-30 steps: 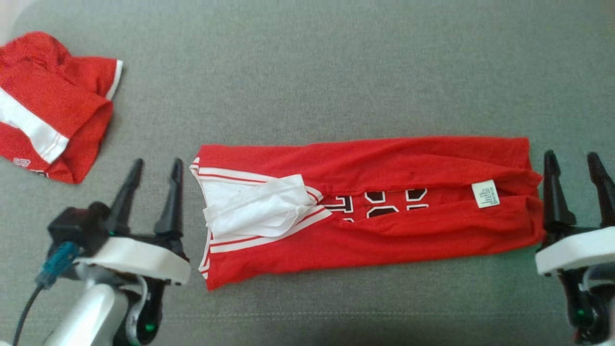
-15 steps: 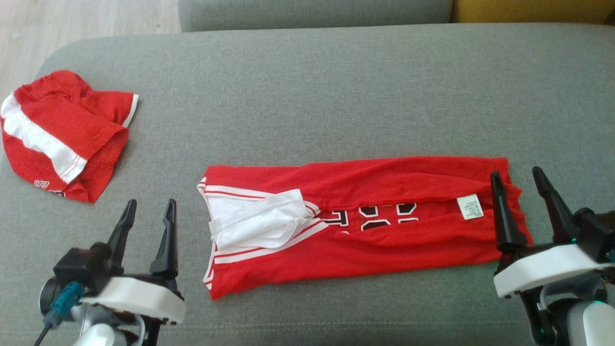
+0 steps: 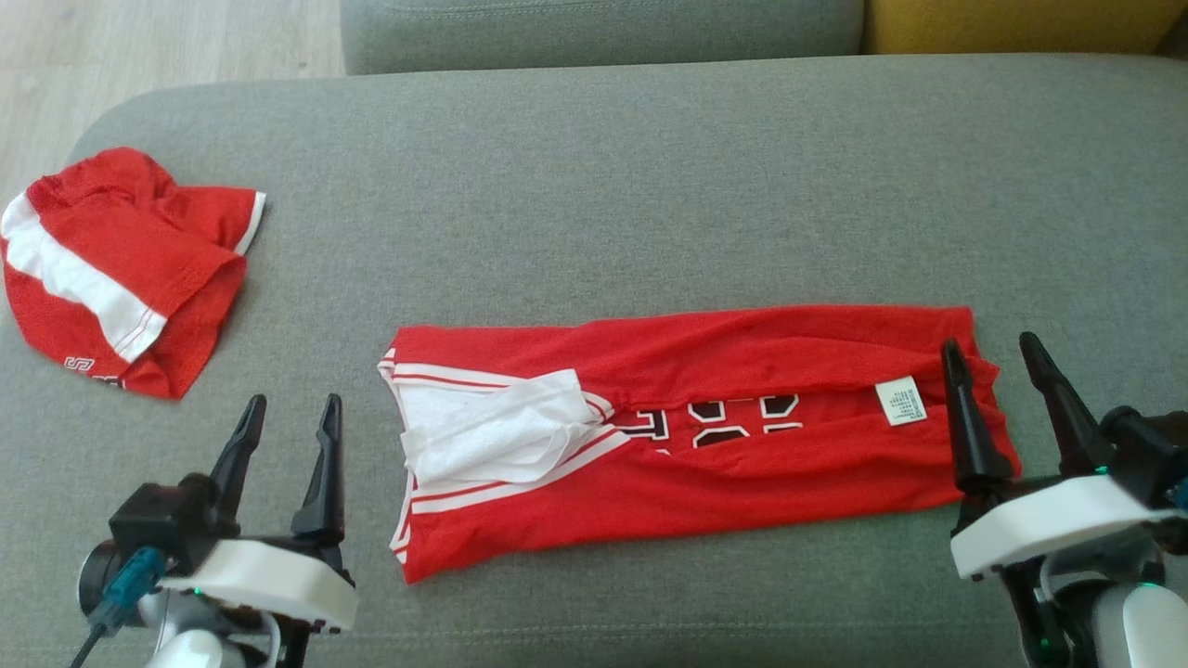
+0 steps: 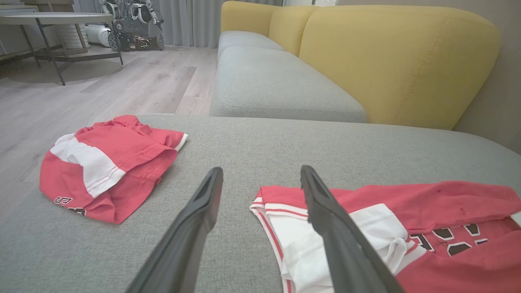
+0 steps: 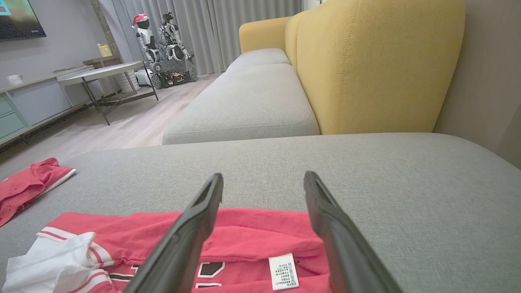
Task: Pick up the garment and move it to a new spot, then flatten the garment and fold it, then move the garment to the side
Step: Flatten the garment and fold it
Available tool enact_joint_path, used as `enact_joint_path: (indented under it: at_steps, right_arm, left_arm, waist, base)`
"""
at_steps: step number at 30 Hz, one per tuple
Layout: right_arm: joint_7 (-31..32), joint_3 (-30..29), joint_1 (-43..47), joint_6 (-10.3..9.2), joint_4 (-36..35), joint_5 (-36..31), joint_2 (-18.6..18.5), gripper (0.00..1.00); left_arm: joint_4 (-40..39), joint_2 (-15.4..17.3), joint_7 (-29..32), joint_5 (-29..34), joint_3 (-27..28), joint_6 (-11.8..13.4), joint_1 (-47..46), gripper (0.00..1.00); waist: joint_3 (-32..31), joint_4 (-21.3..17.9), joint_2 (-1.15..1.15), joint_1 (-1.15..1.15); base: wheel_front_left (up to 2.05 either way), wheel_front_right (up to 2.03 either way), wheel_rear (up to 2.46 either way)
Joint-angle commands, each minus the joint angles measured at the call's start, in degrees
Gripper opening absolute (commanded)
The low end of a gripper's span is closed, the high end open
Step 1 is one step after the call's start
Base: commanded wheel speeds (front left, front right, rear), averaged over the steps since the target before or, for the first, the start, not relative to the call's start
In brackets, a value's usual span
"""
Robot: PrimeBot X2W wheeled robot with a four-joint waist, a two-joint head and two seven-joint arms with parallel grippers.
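Two sets of fingers stand spread and empty: left fingers (image 3: 325, 464) just left of the garment (image 3: 742, 464), right fingers (image 3: 965, 427) at its right end. They probably flank the long red strip on the sofa seat (image 3: 603, 186) for another fold.

The left gripper (image 3: 293, 404) and right gripper (image 3: 988, 343) each have two long tapering black fingers (image 3: 320, 482) on a rounded white housing (image 3: 269, 580); a teal plug (image 3: 125, 575) with black cable (image 3: 88, 645) marks the left.

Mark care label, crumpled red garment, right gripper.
care label (image 3: 900, 402), head view, middle of the white tag
crumpled red garment (image 3: 186, 241), head view, red upper panel
right gripper (image 3: 987, 340), head view, midway between fingertips
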Motion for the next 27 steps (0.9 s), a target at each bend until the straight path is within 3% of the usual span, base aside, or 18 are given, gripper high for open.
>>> enact_joint_path:
  at_steps: [1, 8, 16, 22, 27]
  right_arm:
    - [-0.57, 1.50, -1.36, -0.04, -1.87, 0.50, -1.02, 1.00]
    - [-0.04, 1.10, -3.17, -0.04, 1.17, 2.18, -1.92, 1.00]
    - [0.37, -2.56, -12.03, -0.04, 13.60, 3.35, -5.53, 1.00]
    - [5.83, -4.81, -16.94, -0.04, 23.87, 2.51, -6.50, 1.00]
    - [9.16, -5.73, -19.13, -0.04, 28.37, 2.74, -5.58, 1.00]
  left_arm:
    - [-1.55, 1.68, -0.36, 0.45, 2.25, 0.26, -2.17, 1.00]
    - [-1.78, 1.39, -0.40, 0.41, 2.16, 0.17, -3.07, 1.00]
    - [-1.49, 0.60, -0.51, 1.04, 1.57, -1.05, -6.23, 1.00]
    - [-0.62, -0.49, -0.61, 1.72, 0.91, -2.26, -8.72, 1.00]
    - [0.80, -1.31, -0.69, 1.95, 1.16, -3.36, -10.15, 1.00]
  waist:
    - [0.07, -0.03, 0.00, 0.00]
    - [0.71, -0.16, 0.00, 0.00]
    - [3.88, 0.34, 0.00, 0.00]
    - [6.99, 0.77, 0.00, 0.00]
    - [8.99, 0.76, 0.00, 0.00]
  base:
    - [0.00, 0.00, 0.00]
    - [0.00, 0.00, 0.00]
    - [0.00, 0.00, 0.00]
    - [0.00, 0.00, 0.00]
    - [0.00, 0.00, 0.00]
